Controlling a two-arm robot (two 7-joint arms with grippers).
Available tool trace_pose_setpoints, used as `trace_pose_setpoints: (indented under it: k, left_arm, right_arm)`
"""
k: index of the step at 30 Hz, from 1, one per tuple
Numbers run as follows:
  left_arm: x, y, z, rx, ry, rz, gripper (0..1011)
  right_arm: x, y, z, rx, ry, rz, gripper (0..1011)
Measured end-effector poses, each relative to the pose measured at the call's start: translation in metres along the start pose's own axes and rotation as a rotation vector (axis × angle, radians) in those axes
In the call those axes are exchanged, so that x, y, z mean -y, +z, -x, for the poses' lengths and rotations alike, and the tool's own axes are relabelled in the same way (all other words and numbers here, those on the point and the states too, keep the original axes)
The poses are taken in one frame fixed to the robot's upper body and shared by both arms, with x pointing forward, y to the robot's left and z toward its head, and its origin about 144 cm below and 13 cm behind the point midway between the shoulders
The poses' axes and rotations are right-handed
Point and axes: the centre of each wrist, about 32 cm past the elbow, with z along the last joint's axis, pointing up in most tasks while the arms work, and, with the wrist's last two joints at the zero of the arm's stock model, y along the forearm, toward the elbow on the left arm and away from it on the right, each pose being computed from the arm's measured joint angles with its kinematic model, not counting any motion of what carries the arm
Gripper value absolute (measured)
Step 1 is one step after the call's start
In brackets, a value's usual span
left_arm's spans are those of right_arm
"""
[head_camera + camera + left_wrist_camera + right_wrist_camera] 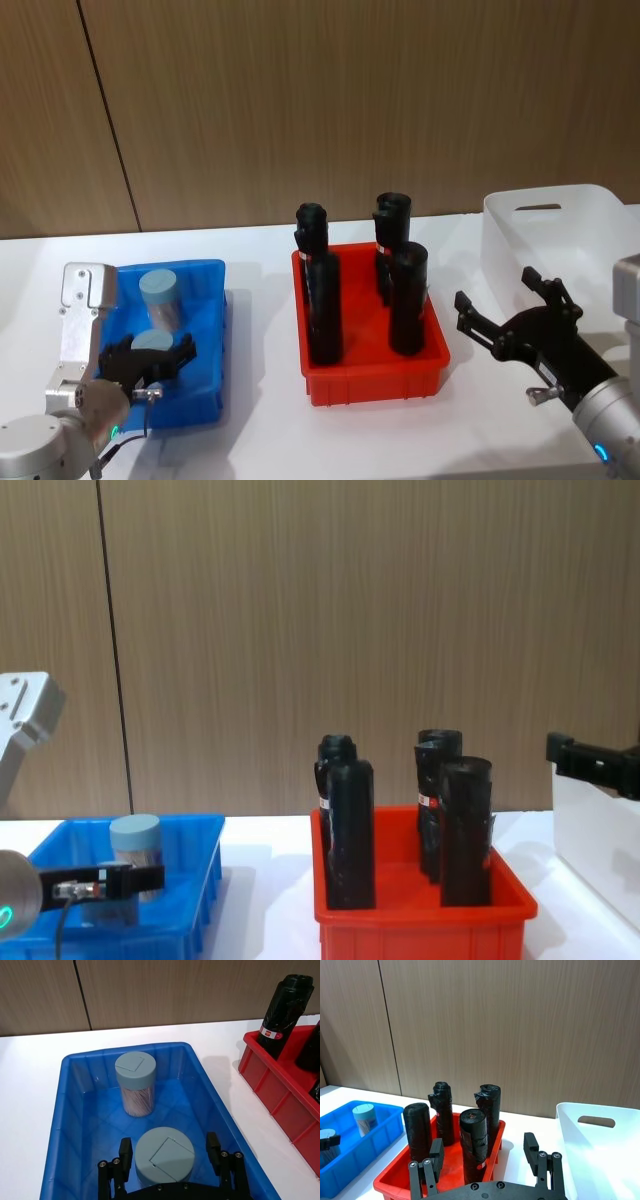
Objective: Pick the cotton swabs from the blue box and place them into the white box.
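Closest to the robot on its left, the left gripper [169, 1143] sits low inside the blue box [200, 1100]. Its fingers [125, 1152] are spread to either side of the near jar of cotton swabs [165, 1160], one finger just beside the grey lid and the other with a small gap, so the jar is not clamped. This jar stands upright at the near end of the box. The second jar [136, 1082] stands upright farther back in the same box, well apart from the gripper.

On the right, the right gripper [497, 290] hangs above the white table [260, 300] with its fingers wide apart and nothing between them. It is between the red bin [375, 385] of tall black rolls [323, 300] and the white box [510, 250]. The white box sits at the far right. A wooden wall [350, 100] stands behind everything.
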Motion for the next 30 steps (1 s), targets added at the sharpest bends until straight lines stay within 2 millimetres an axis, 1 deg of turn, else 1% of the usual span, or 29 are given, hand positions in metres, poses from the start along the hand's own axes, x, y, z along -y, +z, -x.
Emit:
trace_pose_setpoints:
  k: [3, 4, 7, 11, 19, 23, 30]
  left_arm:
    - [0.001, -0.001, 0.0, -0.002, -0.003, -0.004, 874]
    - [0.001, -0.001, -0.001, -0.002, -0.003, -0.004, 865]
    - [0.001, -0.001, -0.001, -0.003, -0.003, -0.007, 751]
    - [0.001, -0.001, -0.002, -0.002, -0.001, -0.006, 677]
    - [-0.002, 0.004, 0.0, 0.024, 0.001, 0.013, 676]
    - [-0.005, 0.012, 0.002, 0.05, -0.006, 0.042, 676]
    - [-0.014, 0.034, 0.009, 0.106, -0.058, 0.107, 676]
  right_arm:
    - [0.0, 0.0, 0.0, 0.0, 0.0, 0.0, 1001]
    - [0.0, 0.0, 0.0, 0.0, 0.0, 0.0, 1001]
    - [0.0, 0.0, 0.0, 0.0, 0.0, 0.0, 1001]
    - [0.0, 0.0, 0.0, 0.0, 0.0, 0.0, 1001]
    - [0.0, 0.0, 0.0, 0.0, 0.0, 0.0, 1001]
    - [0.0, 0.0, 0.0, 0.0, 0.0, 0.0, 1001]
    - [0.0, 0.0, 0.0, 0.0, 0.0, 0.0, 1001]
